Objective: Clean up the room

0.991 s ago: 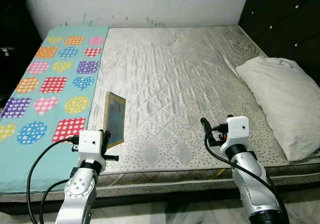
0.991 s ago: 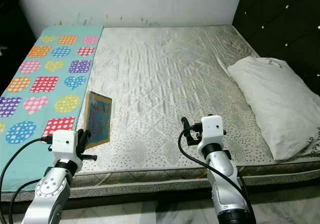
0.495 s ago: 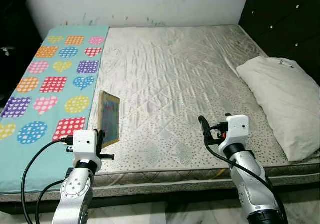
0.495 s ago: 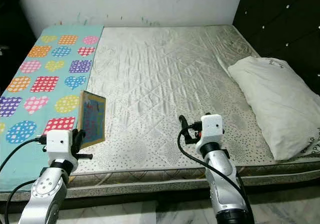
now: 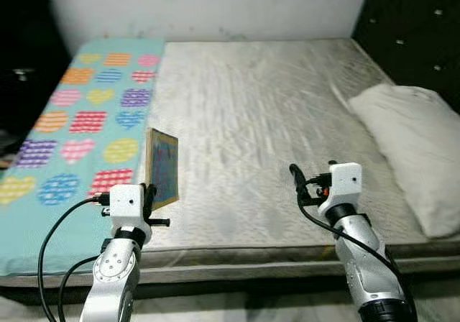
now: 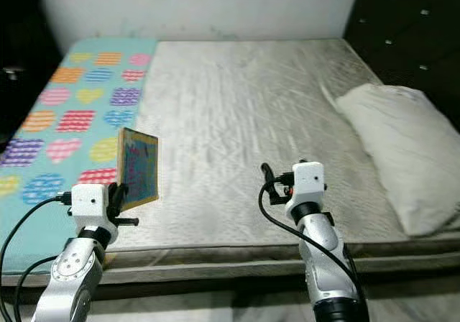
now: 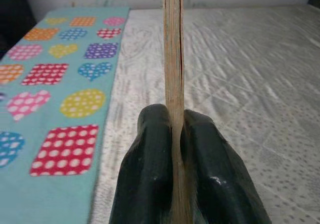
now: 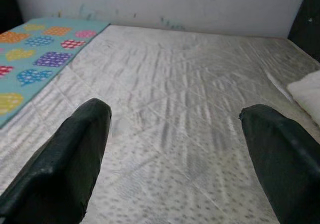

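A thin picture book (image 5: 163,167) with a blue, colourful cover stands upright on edge above the bed's near left part. My left gripper (image 5: 149,198) is shut on its lower edge; in the left wrist view both black fingers (image 7: 150,184) press the book's spine (image 7: 173,59) between them. My right gripper (image 5: 295,172) hangs open over the near middle of the grey mattress (image 5: 259,121), with nothing between its fingers (image 8: 70,159).
A teal sheet with dotted hearts and squares (image 5: 79,128) covers the bed's left strip. A white pillow (image 5: 413,146) lies at the right. A dark padded headboard (image 5: 417,34) rises on the right, a pale wall (image 5: 215,6) behind. The bed's front edge (image 5: 237,254) is just before my arms.
The whole view has shifted and blurred, so the camera moved. The left gripper still holds the book. The right gripper stays open.
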Robot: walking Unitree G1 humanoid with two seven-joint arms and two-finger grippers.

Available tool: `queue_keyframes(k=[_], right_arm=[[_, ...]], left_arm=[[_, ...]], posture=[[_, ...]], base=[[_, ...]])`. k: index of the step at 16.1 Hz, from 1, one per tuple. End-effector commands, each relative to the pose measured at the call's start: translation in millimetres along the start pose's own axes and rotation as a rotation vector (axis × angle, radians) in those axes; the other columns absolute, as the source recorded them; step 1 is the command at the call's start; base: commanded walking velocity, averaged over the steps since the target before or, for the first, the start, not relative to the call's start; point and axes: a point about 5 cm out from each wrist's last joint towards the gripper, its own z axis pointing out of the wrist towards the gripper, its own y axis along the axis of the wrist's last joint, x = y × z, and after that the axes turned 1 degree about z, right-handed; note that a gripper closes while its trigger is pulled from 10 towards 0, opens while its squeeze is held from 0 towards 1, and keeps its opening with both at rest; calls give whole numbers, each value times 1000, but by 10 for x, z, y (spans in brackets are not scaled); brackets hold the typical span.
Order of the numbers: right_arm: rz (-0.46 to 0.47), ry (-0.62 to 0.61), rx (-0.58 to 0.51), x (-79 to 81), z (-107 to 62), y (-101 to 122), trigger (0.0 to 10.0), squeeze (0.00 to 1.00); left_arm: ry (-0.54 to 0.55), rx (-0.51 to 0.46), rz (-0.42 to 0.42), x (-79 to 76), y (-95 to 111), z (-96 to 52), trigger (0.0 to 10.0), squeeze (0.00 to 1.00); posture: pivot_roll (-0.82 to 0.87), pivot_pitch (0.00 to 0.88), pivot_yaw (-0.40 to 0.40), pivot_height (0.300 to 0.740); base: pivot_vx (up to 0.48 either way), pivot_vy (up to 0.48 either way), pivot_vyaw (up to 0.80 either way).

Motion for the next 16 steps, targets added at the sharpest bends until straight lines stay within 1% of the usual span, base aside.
queue_keyframes(k=[1,2,10,15,16], right_arm=[[15,11,2,44,24,6,10000,0],[17,9,3,44,25,5,10000,0],[9,17,5,45,22,-6,10000,0],[1,33,12,58,12,-22,10000,0],[1,33,13,58,11,-23,10000,0]], left_arm=[[17,-33,16,68,61,14,10000,0],[14,-42,29,61,72,17,10000,0],[-31,-64,27,12,107,20,10000,0],[-23,-51,19,15,82,14,10000,0],[-23,-52,18,14,82,12,10000,0]], posture=[[-112,68,12,740],[-113,70,12,740],[-116,72,16,740],[-116,76,10,740],[-116,77,10,740]], base=[[0,480,0],[0,0,0],[0,0,0],[0,-339,0],[0,0,0]])
